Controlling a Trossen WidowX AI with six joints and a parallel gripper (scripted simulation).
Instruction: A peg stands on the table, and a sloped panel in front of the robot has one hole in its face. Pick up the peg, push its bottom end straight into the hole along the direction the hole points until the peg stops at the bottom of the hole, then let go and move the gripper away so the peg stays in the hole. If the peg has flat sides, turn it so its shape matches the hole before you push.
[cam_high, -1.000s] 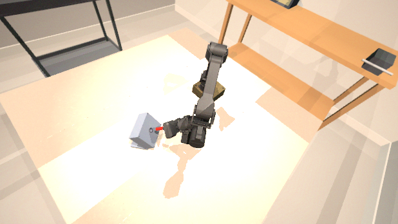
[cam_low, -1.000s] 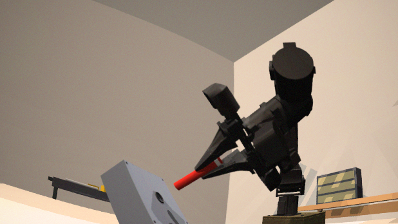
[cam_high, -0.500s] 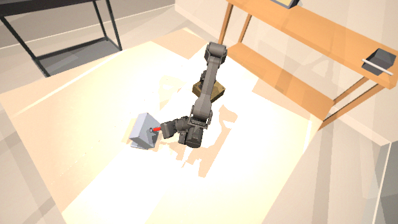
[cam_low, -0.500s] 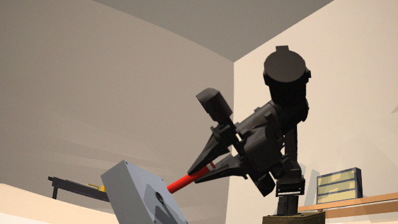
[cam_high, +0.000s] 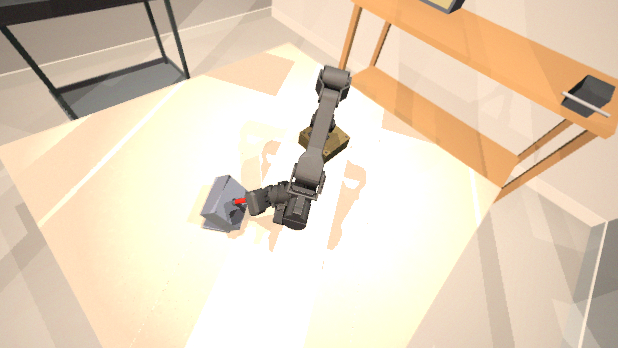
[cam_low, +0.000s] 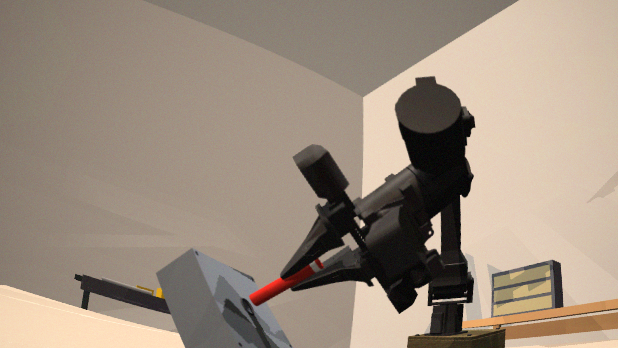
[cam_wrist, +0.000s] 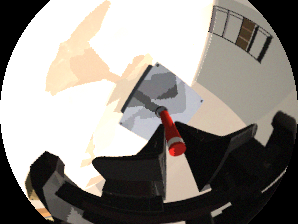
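Observation:
My gripper (cam_high: 248, 201) (cam_low: 296, 278) (cam_wrist: 168, 125) is shut on a red round peg (cam_high: 240, 201) (cam_low: 277, 287) (cam_wrist: 169, 131). The peg is tilted and points down at the face of the grey sloped panel (cam_high: 217, 200) (cam_low: 200, 295) (cam_wrist: 182, 106). Its free end is at the panel's face, right by the round hole (cam_low: 246, 305). In the wrist view the peg's far end meets the panel near its middle. I cannot tell how deep the tip sits in the hole.
The panel stands on the pale table (cam_high: 150, 260), left of the arm's base (cam_high: 327, 142). A wooden shelf bench (cam_high: 450, 115) runs along the right side and a dark metal rack (cam_high: 100, 75) stands at the back left. A small drawer box (cam_low: 525, 285) sits on the bench.

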